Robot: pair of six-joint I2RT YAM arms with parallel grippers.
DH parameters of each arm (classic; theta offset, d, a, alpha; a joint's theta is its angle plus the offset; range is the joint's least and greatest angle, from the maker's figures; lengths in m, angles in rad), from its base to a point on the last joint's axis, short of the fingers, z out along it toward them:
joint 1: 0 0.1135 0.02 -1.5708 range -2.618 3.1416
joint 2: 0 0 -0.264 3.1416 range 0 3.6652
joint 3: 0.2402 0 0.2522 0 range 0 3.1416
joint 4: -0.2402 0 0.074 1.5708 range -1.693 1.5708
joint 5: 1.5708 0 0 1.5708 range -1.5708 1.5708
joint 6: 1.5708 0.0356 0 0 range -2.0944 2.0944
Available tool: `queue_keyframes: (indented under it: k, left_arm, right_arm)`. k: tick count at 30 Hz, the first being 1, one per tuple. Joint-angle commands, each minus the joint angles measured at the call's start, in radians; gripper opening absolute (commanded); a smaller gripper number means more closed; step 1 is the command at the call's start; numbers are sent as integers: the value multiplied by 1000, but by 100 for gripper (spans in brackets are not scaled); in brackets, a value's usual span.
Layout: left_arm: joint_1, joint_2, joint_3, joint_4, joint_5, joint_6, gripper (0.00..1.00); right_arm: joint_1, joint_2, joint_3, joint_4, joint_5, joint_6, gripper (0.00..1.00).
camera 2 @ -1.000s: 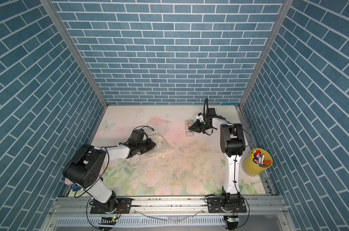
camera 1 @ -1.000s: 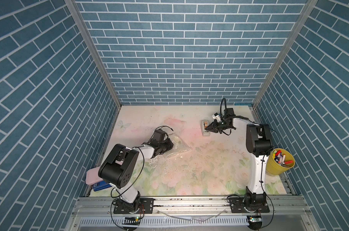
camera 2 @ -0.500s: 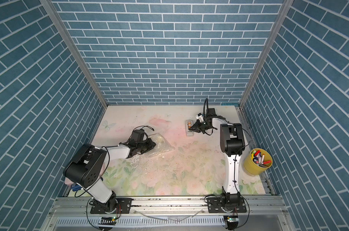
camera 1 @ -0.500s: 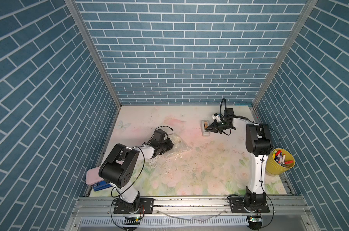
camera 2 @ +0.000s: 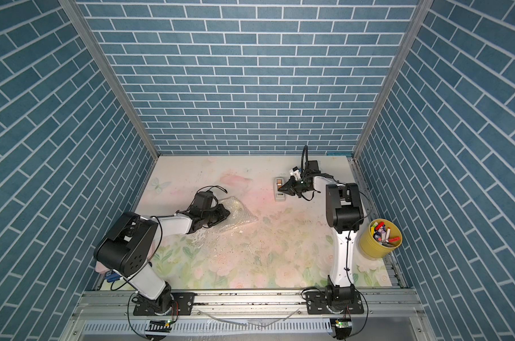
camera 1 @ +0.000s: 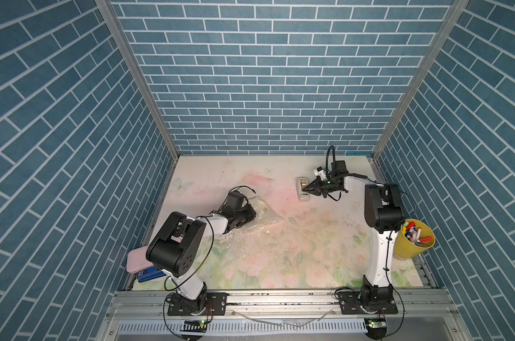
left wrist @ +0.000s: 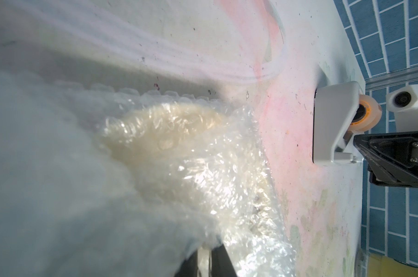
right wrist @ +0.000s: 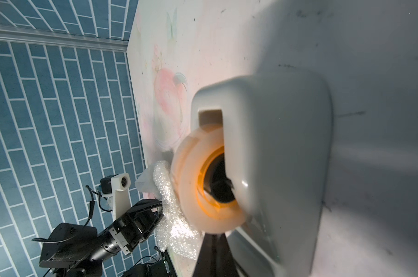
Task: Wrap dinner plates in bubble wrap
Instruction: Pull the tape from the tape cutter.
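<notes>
Clear, glinting bubble wrap [camera 1: 262, 217] is bunched over the pale cream plate [left wrist: 165, 134], whose rim shows dimly through the bubbles. This bundle lies on the worktop [camera 1: 280, 251], well apart from the tape dispenser [camera 1: 303, 196]. The left gripper [camera 1: 252, 216] pinches a fold of the wrap. The right gripper [camera 1: 308, 189], jaws pressed together, sits beside the dispenser's tape roll.
</notes>
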Motion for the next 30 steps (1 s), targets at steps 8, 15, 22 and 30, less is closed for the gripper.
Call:
queue_keyframes:
  k: [8,15,22,30]
  left_arm:
    - [-7,56,-41,-118,-17,0,14]
    - [-8,59,-40,-120,-14,1,14]
    - [-8,60,-40,-120,-15,0,14]
    - [-7,73,-32,-121,-11,0,14]
  right_arm:
    - [1,-93,-69,105,-29,80,0]
    - [6,-145,-171,182,-27,114,0]
    - [22,-173,-242,178,-3,94,0]
    - [39,-219,-312,176,26,76,0]
